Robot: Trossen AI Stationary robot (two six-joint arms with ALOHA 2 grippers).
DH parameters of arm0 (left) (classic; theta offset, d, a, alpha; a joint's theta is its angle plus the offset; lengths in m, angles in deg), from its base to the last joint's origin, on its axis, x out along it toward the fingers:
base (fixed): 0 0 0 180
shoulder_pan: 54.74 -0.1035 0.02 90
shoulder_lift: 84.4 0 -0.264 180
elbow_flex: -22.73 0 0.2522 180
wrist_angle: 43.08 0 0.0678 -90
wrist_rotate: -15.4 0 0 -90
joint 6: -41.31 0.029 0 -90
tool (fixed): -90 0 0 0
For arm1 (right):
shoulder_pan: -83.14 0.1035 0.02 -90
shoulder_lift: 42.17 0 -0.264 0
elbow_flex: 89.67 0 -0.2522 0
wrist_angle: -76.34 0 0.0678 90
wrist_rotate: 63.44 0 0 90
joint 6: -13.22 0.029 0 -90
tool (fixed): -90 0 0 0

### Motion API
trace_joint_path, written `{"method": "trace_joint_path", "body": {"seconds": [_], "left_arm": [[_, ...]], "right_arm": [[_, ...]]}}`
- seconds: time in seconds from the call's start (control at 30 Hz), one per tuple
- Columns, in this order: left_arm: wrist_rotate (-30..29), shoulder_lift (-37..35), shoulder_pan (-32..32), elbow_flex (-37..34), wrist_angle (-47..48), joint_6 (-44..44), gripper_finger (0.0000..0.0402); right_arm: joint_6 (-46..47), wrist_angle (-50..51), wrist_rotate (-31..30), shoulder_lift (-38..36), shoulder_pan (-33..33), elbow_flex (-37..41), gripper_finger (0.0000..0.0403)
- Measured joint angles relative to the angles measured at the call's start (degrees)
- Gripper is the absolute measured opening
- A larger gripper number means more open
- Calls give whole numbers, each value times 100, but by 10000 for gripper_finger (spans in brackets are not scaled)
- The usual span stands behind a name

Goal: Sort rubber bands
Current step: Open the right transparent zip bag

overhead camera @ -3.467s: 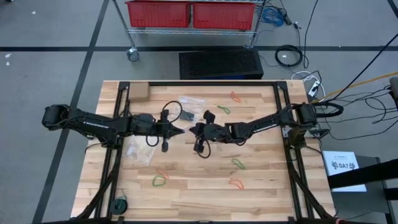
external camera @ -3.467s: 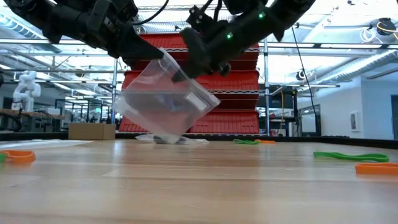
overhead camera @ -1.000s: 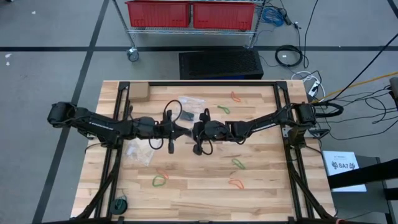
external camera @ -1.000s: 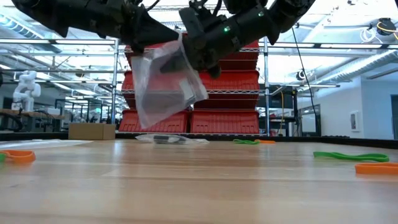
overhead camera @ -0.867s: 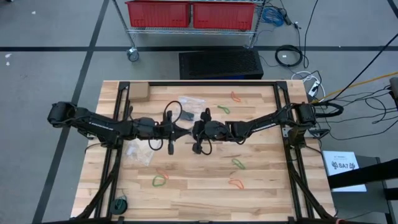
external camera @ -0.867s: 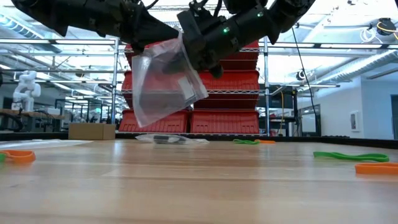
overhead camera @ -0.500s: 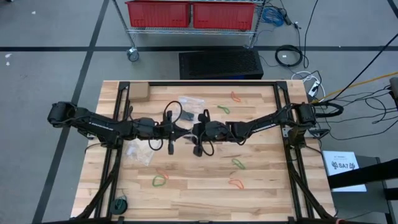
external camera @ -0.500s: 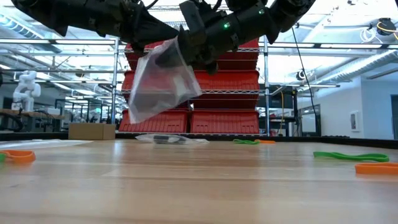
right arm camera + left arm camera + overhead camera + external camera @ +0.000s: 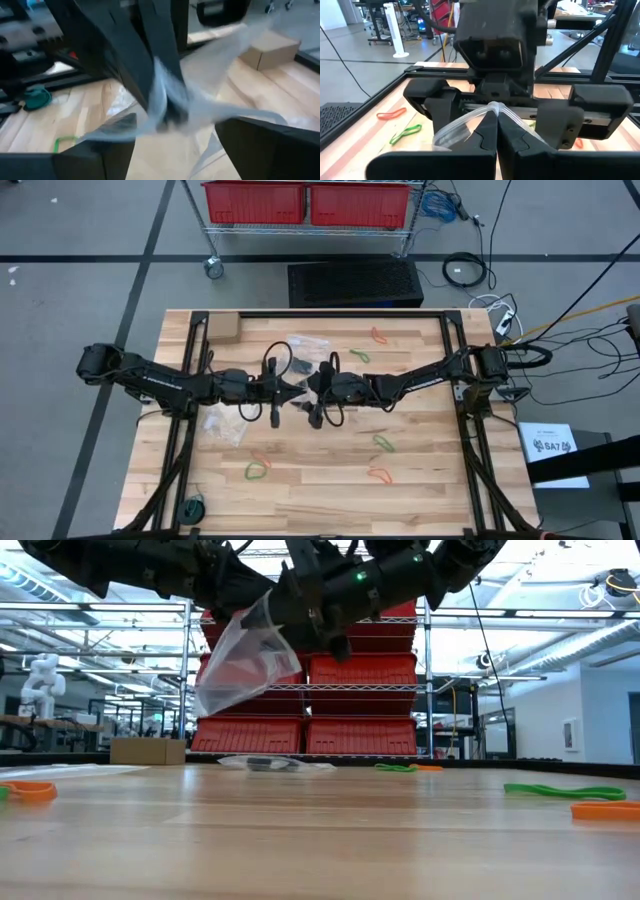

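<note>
We find the left claw (image 9: pixel 293 389) pinched shut on a clear zip bag (image 9: pixel 243 662) above mid-tabletop (image 9: pixel 420 480), the right claw (image 9: pixel 308 387) spread open beside it, and rubber bands (image 9: pixel 383 443) scattered loose across the wood.

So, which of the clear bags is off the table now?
The bag pinched in the left gripper, hanging above mid-table. The other bags lie flat on the wood.

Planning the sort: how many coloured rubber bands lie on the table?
6 rubber bands: orange, green far side; green, orange near right; green, orange near left. Others may hide.
</note>
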Motion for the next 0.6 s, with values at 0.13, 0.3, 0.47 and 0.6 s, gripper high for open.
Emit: {"method": "trace_joint_path", "body": {"seconds": [0.13, 0.3, 0.47, 0.6], "left_arm": [[0, 0, 0, -2, 20, 0, 0], [0, 0, 0, -2, 72, -13, 0], [0, -2, 0, -2, 62, -7, 0], [0, -2, -2, -2, 115, -4, 0]], "right_arm": [[35, 311, 2, -23, 11, 0, 263], [39, 787, 2, -177, 67, -2, 263], [40, 1303, -11, -479, 151, -2, 263], [32, 1813, -38, -775, 201, -2, 263]]}}
